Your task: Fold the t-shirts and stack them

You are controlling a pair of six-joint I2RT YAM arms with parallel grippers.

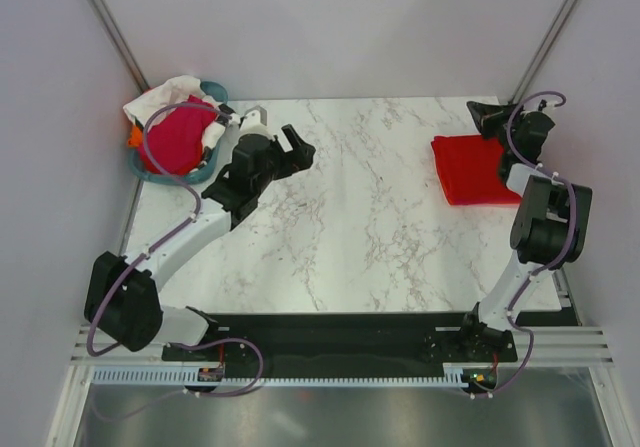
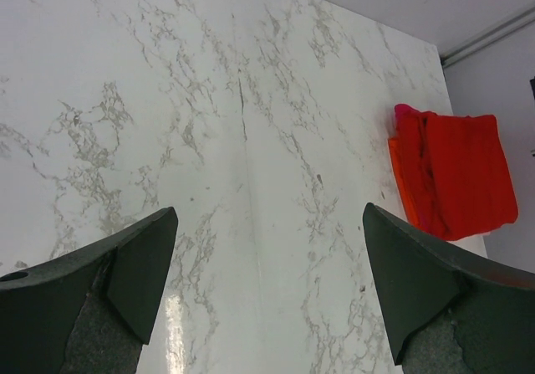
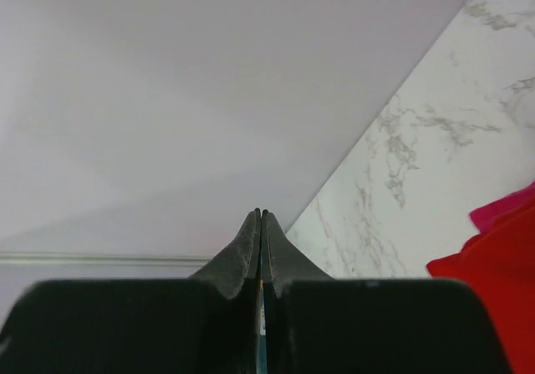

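Marble table (image 1: 350,237) takes up most of the top view, w/ pale wall (image 1: 350,27) behind.

L arm (image 1: 190,232) runs diagonally from its near-left base toward the back-left. R arm (image 1: 545,217) stands along the right edge, elbow bent, wrist up at the far-right corner.

Folded stack (image 1: 470,170) lies flat on the table at far right, close to the right edge, roughly square. Red t-shirt (image 2: 464,169) is on top. In the left wrist view an orange layer (image 2: 399,186) and a pink layer (image 2: 405,113) peek out along one edge beneath it.

Teal tub (image 1: 150,172) sits at the table's back-left corner, well apart from the stack. Unfolded shirts are in it:
- magenta-pink t-shirt (image 1: 180,137), bunched in the middle
- white t-shirt (image 1: 165,95), draped over the back rim
- a bit of orange cloth (image 1: 132,139), poking out at the left rim; too little shows to call it a shirt

Left gripper (image 1: 300,147) hovers over bare table just right of the tub. Jaws are spread wide w/ nothing between them. Its wrist cam looks across the marble toward the stack.

Right gripper (image 1: 482,115) is at the far-right corner, just behind the stack's back edge. Its fingers (image 3: 247,248) are pressed together tip to tip, w/ nothing pinched. Red cloth shows at the lower right of its wrist view, apart from the tips.
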